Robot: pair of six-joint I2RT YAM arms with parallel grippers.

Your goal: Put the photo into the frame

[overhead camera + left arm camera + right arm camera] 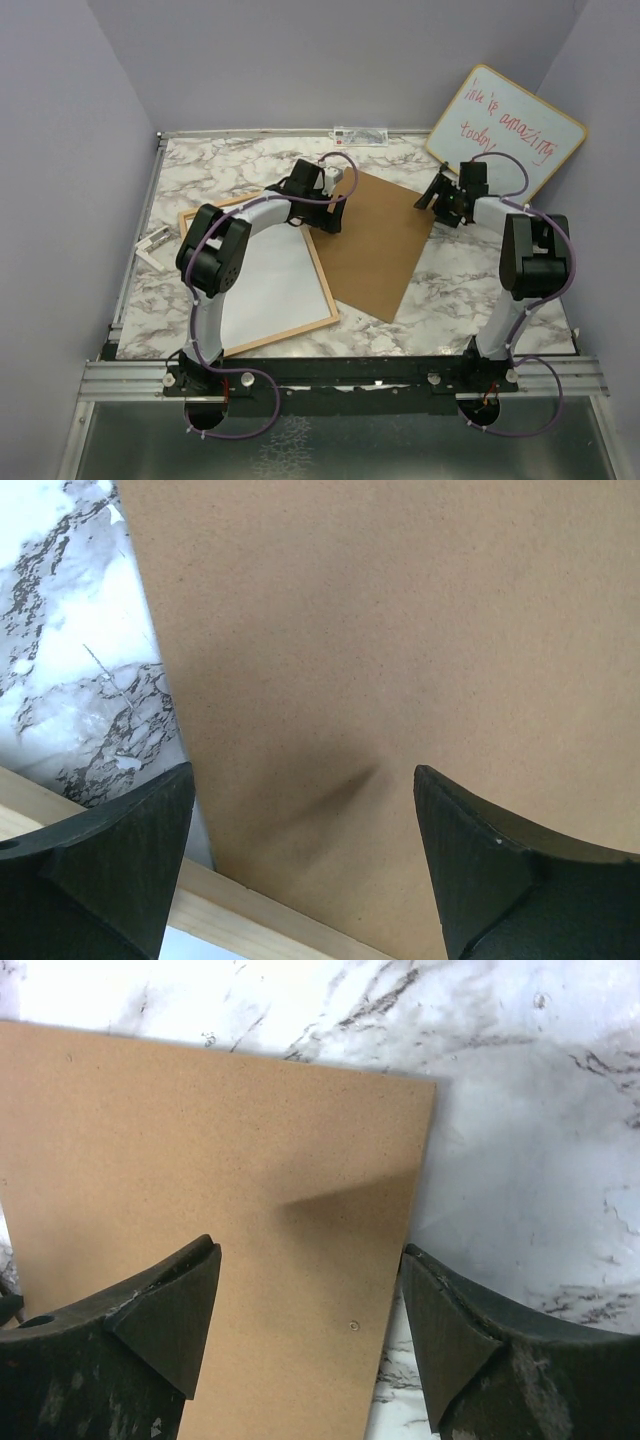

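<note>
Light-wood frame (322, 278) shows white inside; left tool (303, 780) and right tool (310, 1255) spread over brown board (375, 240)

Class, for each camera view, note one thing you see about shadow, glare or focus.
Top external: soft, even light; the frame looks washed-out pale inside. Left wrist: a blurry dark smudge of shadow lies on the backing board just ahead of the left gripper. Right wrist: a wedge of shadow crosses the same board towards its edge.
</note>
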